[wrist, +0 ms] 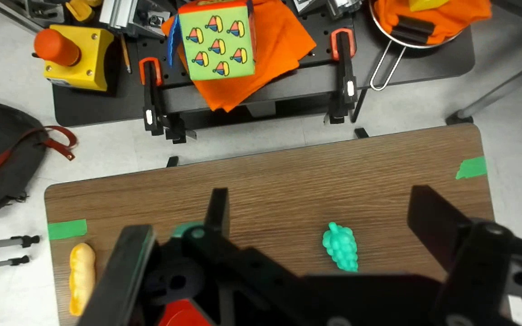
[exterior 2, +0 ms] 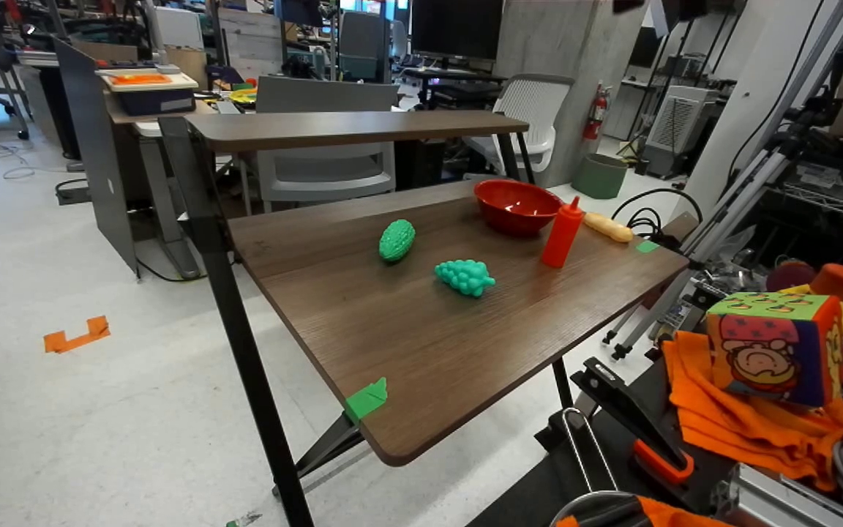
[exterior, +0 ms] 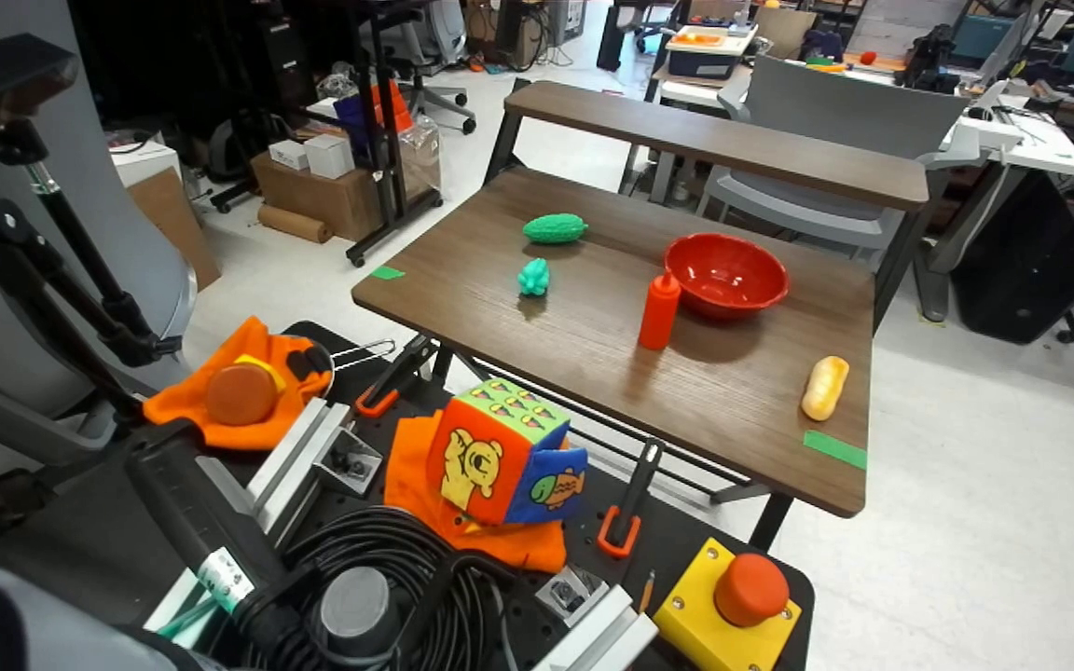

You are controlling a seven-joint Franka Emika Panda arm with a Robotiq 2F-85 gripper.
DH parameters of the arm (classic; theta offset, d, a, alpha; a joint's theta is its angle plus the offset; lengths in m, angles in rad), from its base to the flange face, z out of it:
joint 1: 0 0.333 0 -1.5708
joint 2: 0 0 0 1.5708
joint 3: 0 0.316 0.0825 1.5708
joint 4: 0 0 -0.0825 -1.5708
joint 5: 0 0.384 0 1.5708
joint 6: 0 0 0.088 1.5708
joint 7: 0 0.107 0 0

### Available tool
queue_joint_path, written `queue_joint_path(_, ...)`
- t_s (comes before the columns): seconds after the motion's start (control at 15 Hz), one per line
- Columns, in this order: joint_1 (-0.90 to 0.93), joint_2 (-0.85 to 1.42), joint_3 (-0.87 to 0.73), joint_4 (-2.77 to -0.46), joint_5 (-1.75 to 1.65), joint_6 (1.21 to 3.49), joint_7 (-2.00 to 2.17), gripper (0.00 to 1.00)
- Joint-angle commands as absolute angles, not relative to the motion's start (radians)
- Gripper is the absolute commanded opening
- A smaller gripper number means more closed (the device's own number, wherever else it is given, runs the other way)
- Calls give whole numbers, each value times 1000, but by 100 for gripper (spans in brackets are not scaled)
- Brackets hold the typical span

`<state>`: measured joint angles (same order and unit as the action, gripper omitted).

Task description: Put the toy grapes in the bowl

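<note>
Toy grapes (wrist: 341, 248) lie loose on the bench (exterior: 453, 280), stem toward 11 o'clock in the wrist view, not yet gripped. My fingers (wrist: 432, 226) are spread wide and hold nothing; the grapes show through the gap, down on the bench. I judge the grip the first risk: on something this lumpy, an off-centre pinch could make it roll or pop free. Then the carry: in an exterior view the bowl (exterior: 733, 270) sits at 3 o'clock from the grapes, and an upright red squeeze bottle (exterior: 659, 312) stands just beside it, at the bowl's 8 o'clock; crossing low, I could topple it. A green oval toy (exterior: 556, 228) lies near the grapes at 1 o'clock, and a yellow toy (exterior: 824, 389) well apart at 4 o'clock. Beyond the bowl, at 12 o'clock, the raised shelf (exterior: 714, 140) could catch me if I overshoot.
</note>
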<state>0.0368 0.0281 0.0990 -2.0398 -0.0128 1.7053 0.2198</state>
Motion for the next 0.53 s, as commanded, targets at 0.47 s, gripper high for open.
queue_joint_path(0.47, 158, 416, 79, -1818, -123, 1744, 393, 100)
